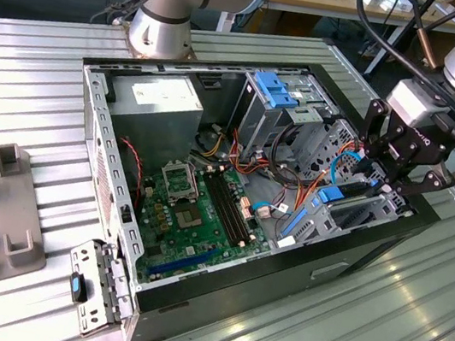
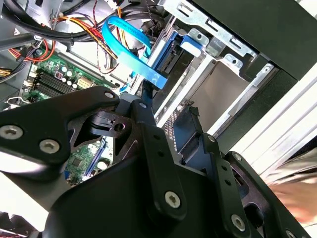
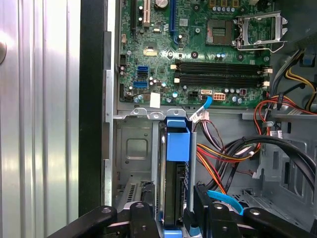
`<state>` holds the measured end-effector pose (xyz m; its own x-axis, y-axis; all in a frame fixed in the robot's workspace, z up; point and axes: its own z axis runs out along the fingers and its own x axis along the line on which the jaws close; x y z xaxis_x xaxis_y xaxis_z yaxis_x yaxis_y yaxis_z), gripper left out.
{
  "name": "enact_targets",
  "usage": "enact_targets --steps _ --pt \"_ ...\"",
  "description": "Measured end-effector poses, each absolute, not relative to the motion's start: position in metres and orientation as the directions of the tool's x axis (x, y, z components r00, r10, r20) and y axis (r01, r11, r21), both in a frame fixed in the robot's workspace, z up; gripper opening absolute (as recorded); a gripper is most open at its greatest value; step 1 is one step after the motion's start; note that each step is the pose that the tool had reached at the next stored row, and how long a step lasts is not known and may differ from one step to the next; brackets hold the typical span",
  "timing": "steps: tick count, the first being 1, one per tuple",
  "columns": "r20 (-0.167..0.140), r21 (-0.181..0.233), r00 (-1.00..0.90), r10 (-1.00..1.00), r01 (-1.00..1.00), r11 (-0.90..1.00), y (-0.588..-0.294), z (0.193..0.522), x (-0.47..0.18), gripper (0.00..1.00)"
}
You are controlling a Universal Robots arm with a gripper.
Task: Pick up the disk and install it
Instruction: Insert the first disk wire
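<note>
Exterior view: the open case (image 1: 94,128) lies on a ribbed table (image 1: 409,338). The motherboard (image 1: 195,209) covers its floor and a grey power supply (image 1: 156,99) sits in its far corner. The gripper (image 1: 392,181) points down into the case's end on the exterior view's right, among the drive bays and orange and blue cables.

Second wrist view: the gripper (image 2: 168,111) reaches toward a metal cage (image 2: 223,64) against the case's black end wall. The disk (image 2: 171,54) stands edge-on in that cage, its blue rail running along the slot. A flat blue cable (image 2: 131,49) loops just beside it, ending near one finger (image 2: 148,114).

First wrist view: the disk (image 3: 177,144) stands on edge in the cage (image 3: 136,148) at the case's end, near the black side wall, with its blue rail and tab facing the motherboard (image 3: 198,54). The gripper (image 3: 171,213) is part open around it: one finger (image 3: 143,215) stands to each side, with a gap visible, so it does not grip the disk's near end. The blue cable (image 3: 223,198) curls beside the other finger, and bundled wires (image 3: 233,148) fill the neighbouring bay.
</note>
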<state>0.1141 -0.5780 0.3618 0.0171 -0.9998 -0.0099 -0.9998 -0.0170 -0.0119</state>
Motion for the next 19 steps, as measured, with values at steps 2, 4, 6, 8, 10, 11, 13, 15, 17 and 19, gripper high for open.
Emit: enact_targets --steps 2,4,6,8,10,11,13,15,17,19 --pt "-0.01 -0.012 0.017 -1.0 -1.0 -0.017 -0.578 0.3619 0.1141 0.44" --pt "-0.01 -0.012 0.017 -1.0 -1.0 -0.017 -0.578 0.3618 0.1142 0.44" --pt "-0.01 -0.012 0.017 -1.0 -1.0 -0.017 -0.578 0.3618 0.1142 0.44" --pt "-0.01 -0.012 0.018 -1.0 -1.0 -0.017 -0.578 0.3619 0.1145 0.44" --pt "-0.01 -0.012 0.018 -1.0 -1.0 -0.018 -0.578 0.3619 0.1147 0.44" --pt "-0.01 -0.012 0.02 -1.0 -1.0 -0.019 -0.578 0.3618 0.1155 0.44" --pt "-0.01 -0.012 0.025 -1.0 -1.0 -0.025 -0.578 0.3619 0.1164 0.44" --pt "-0.01 -0.012 0.031 -0.999 -0.999 -0.031 -0.578 0.3618 0.1166 0.44" --pt "-0.01 -0.012 0.035 -0.999 -0.999 -0.035 -0.578 0.362 0.1166 0.44" --pt "-0.01 -0.012 0.038 -0.999 -0.999 -0.038 -0.578 0.3644 0.1167 0.44"
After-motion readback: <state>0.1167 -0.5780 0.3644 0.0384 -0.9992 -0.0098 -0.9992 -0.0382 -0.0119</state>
